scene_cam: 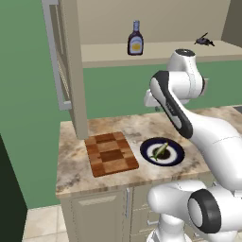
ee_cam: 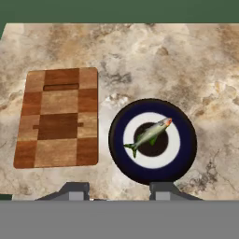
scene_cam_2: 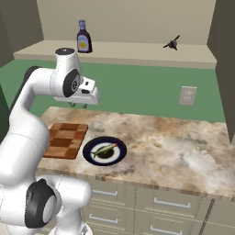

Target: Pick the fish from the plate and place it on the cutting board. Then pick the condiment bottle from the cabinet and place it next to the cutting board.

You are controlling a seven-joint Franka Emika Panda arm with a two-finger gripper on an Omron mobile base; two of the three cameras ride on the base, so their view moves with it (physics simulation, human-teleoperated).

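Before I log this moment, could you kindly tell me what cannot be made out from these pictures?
- Pincer: in the right base view its fingers are too small to judge the gap; in the hand view they show plainly, spread wide apart.
- Condiment bottle: label print too small to read in both base views.
- Dark spiky object on the cabinet shelf: too small to identify.
- Cabinet door: cut off by the left base view's top edge.

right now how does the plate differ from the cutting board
The plate is round, while the cutting board is rectangular. The plate has a dark navy rim, white ring and dark centre; the cutting board is a checker of light and dark brown wood. The plate holds the fish; the cutting board bears nothing. In the hand view the cutting board looks larger. Both lie flat, side by side but apart, on the marbled counter.
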